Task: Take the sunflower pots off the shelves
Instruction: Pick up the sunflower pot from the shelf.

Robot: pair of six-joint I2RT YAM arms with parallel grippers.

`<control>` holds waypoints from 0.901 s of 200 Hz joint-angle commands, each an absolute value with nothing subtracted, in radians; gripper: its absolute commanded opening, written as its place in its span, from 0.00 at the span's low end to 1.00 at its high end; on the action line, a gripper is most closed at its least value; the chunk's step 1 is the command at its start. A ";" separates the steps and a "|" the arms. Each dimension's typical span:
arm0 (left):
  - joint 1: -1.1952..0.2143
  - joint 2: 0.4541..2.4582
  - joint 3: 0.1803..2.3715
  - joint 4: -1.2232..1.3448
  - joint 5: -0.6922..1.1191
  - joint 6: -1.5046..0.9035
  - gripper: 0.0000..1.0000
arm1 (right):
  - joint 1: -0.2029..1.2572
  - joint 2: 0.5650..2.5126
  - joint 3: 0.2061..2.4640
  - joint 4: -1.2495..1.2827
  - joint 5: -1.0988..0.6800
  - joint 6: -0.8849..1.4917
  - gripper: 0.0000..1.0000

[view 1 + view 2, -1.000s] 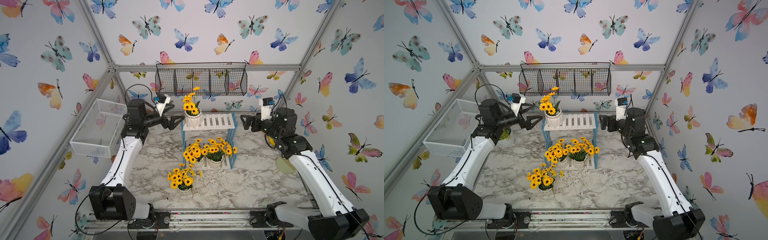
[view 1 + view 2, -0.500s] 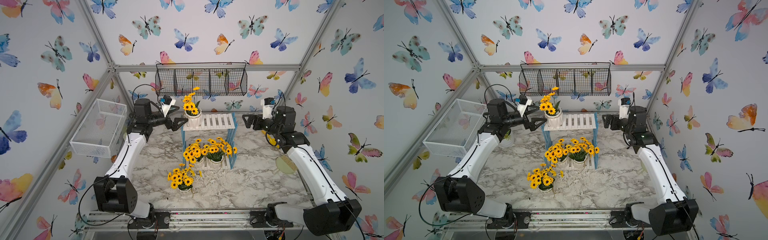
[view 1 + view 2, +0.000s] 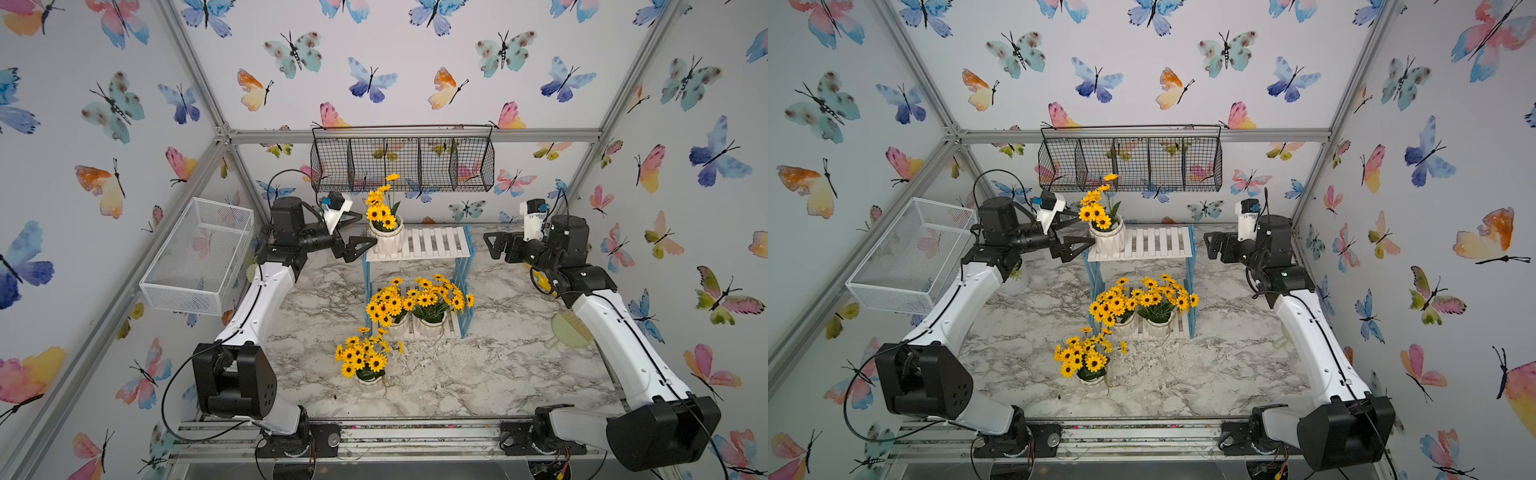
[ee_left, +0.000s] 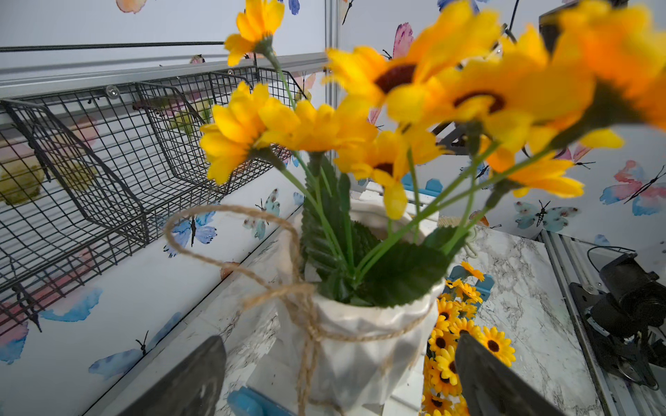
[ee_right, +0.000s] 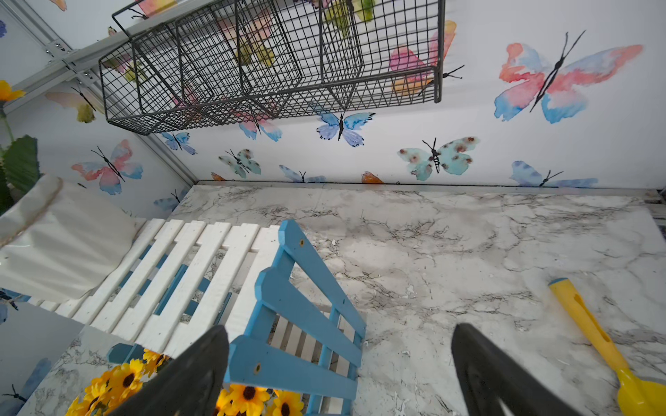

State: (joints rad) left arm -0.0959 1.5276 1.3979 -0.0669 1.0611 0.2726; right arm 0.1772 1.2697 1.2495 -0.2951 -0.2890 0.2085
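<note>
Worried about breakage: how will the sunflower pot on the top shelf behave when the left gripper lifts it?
The pot looks like glossy ribbed ceramic: probably rigid, rather slippery, chippable if knocked. Its sunflowers stand tall above it, so it may tip if squeezed unevenly. The thin stems likely flex.

Butterfly-papered walls (image 3: 415, 62) and a metal frame (image 3: 415, 135) enclose a marbled surface (image 3: 478, 374). A black wire basket (image 3: 403, 164) hangs at the back, a white mesh basket (image 3: 199, 257) on the left.

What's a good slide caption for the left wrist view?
Open left gripper facing a white sunflower pot, twine bow toward the camera, black wire basket behind.
</note>
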 commanded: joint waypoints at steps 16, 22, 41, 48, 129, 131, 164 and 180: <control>-0.109 1.544 1.429 -0.022 1.113 0.260 0.98 | 0.170 1.268 1.240 -0.262 -0.317 0.199 0.99; -0.112 1.546 1.432 -0.020 1.115 0.259 0.98 | 0.170 1.271 1.239 -0.263 -0.318 0.198 0.99; -0.123 1.559 1.440 -0.007 1.126 0.252 0.98 | 0.170 1.279 1.236 -0.256 -0.330 0.200 0.99; -0.126 1.563 1.441 -0.002 1.125 0.250 0.98 | 0.171 1.280 1.235 -0.255 -0.332 0.199 0.99; -0.152 1.600 1.451 0.025 1.131 0.238 0.98 | 0.170 1.285 1.223 -0.243 -0.344 0.203 0.99; -0.153 1.601 1.451 0.028 1.131 0.235 0.98 | 0.170 1.285 1.223 -0.243 -0.345 0.203 0.99; -0.162 1.610 1.438 0.080 1.131 0.201 0.98 | 0.170 1.290 1.219 -0.240 -0.352 0.206 0.99; -0.168 1.616 1.439 0.085 1.127 0.201 0.98 | 0.170 1.291 1.218 -0.239 -0.353 0.206 0.99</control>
State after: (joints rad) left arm -0.1551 1.5986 1.4303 0.0425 1.1038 0.2199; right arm 0.1757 1.2797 1.2327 -0.2584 -0.3340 0.2089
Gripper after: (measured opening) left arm 0.984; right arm 0.988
